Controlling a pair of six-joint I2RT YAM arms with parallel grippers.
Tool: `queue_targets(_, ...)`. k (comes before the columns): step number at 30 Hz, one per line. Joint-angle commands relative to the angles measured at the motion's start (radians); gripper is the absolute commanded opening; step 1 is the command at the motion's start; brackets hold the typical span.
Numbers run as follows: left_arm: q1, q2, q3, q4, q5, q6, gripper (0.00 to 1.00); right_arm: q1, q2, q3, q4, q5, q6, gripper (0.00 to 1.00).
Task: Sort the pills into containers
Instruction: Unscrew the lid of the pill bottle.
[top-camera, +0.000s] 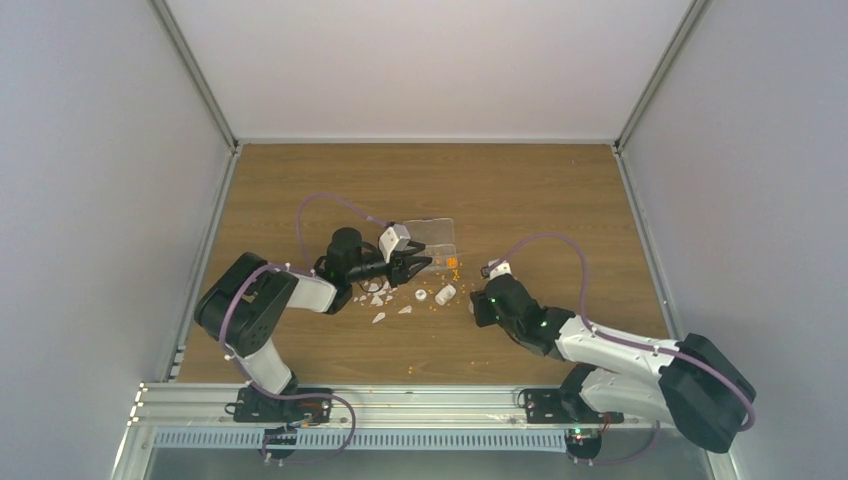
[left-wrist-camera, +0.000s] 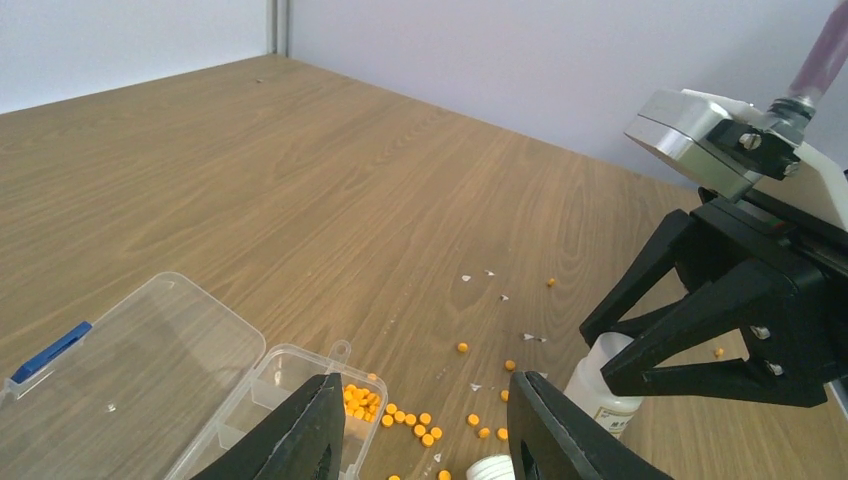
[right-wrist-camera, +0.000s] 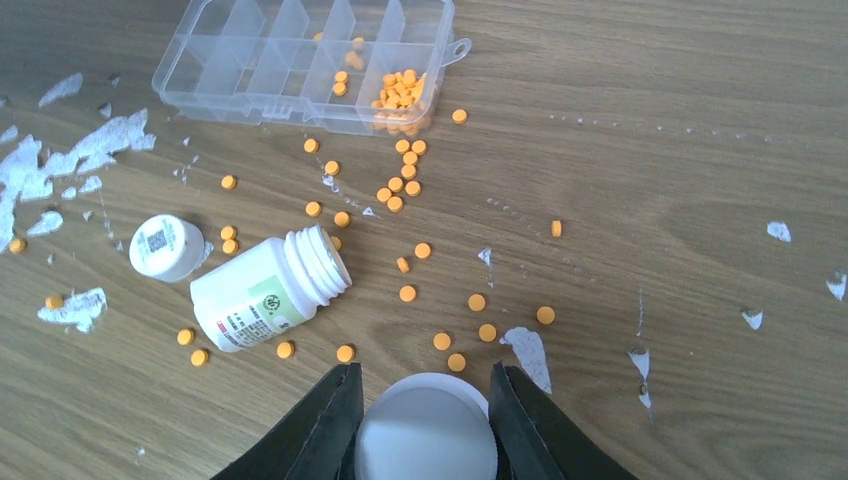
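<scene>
The clear organiser box (right-wrist-camera: 230, 60) lies open at mid-table (top-camera: 430, 232); its end compartment holds orange pills (right-wrist-camera: 400, 90). More pills (right-wrist-camera: 405, 175) are strewn over the wood in front of it (top-camera: 452, 263). My left gripper (top-camera: 425, 263) hangs open just above the box corner (left-wrist-camera: 290, 365) and the pills (left-wrist-camera: 420, 425) beside it, with nothing between its fingers (left-wrist-camera: 310, 430). My right gripper (right-wrist-camera: 425, 400) has both fingers pressed on the sides of an upright capped white vial (left-wrist-camera: 605, 385).
A second white vial (right-wrist-camera: 262, 292) lies uncapped on its side among the pills, its loose cap (right-wrist-camera: 165, 247) beside it. White paper flakes (right-wrist-camera: 80, 150) litter the left part, with a few more (right-wrist-camera: 530, 350) on the right. The box's lid (left-wrist-camera: 100, 390) lies flat.
</scene>
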Motion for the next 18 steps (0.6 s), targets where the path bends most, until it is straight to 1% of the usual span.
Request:
queue_targets(1,0.012,0.016,0.008,0.091,0.032,0.030,0.99,0.011,0.016,0.030,0.004,0.015,-0.014,0.57)
queue_targets(3,0.013,0.010,-0.011,0.119,0.034,0.028,0.99,0.011,0.004,0.042,-0.012,0.021,-0.018,0.54)
queue_targets(7,0.010,-0.059,-0.071,0.185,0.053,0.042,0.99,0.011,-0.091,0.090,-0.063,0.034,-0.064,0.54)
queue_targets(10,-0.029,-0.146,-0.133,0.200,0.029,0.126,0.99,0.005,-0.187,0.126,-0.080,0.007,-0.129,0.54)
queue_targets(13,-0.085,-0.192,-0.147,0.146,0.009,0.233,0.99,-0.015,-0.227,0.169,-0.111,-0.049,-0.171,0.53)
queue_targets(18,-0.162,-0.163,-0.181,0.238,-0.003,0.297,0.97,-0.048,-0.230,0.222,-0.120,-0.237,-0.215,0.53)
